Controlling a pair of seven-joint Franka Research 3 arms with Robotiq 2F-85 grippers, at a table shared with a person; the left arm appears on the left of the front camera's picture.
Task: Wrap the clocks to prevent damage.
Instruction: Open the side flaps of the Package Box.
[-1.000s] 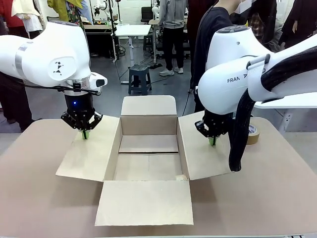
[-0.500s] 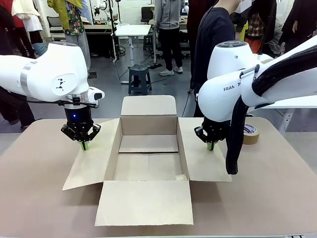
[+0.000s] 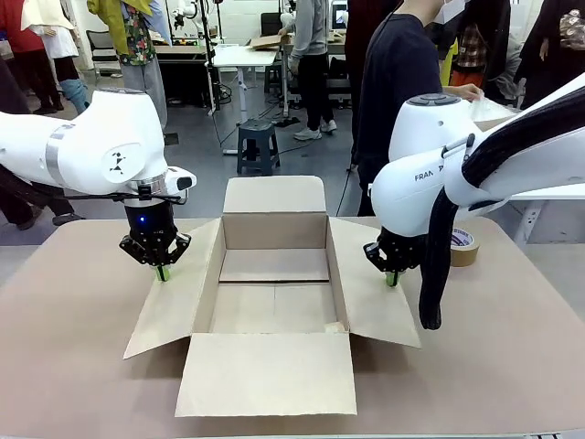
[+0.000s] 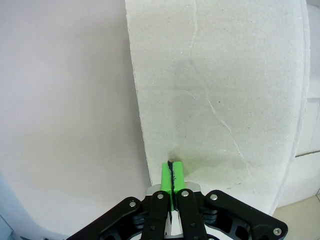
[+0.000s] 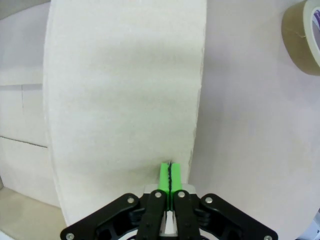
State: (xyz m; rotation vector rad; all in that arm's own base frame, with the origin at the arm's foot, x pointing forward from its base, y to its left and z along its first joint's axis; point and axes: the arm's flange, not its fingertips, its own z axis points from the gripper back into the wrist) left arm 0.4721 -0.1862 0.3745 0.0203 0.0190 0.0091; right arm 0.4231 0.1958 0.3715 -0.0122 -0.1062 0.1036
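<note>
Front view, nearest first: the cardboard box (image 3: 274,233) sits open on the table (image 3: 73,366), its near flap (image 3: 265,384) lying flat toward the robot. The left gripper (image 3: 162,273) is closed on nothing, tip down on the box's left flap (image 3: 174,306). The left wrist view shows its green pads (image 4: 166,175) pressed together just inside the flap's outer edge. The right gripper (image 3: 392,279) matches it, also closed and empty, tip on the right flap (image 3: 370,297) near its outer edge. A tape roll (image 3: 464,245) lies on the table just beyond. A person (image 3: 398,82) in dark clothing stands at the far side.
</note>
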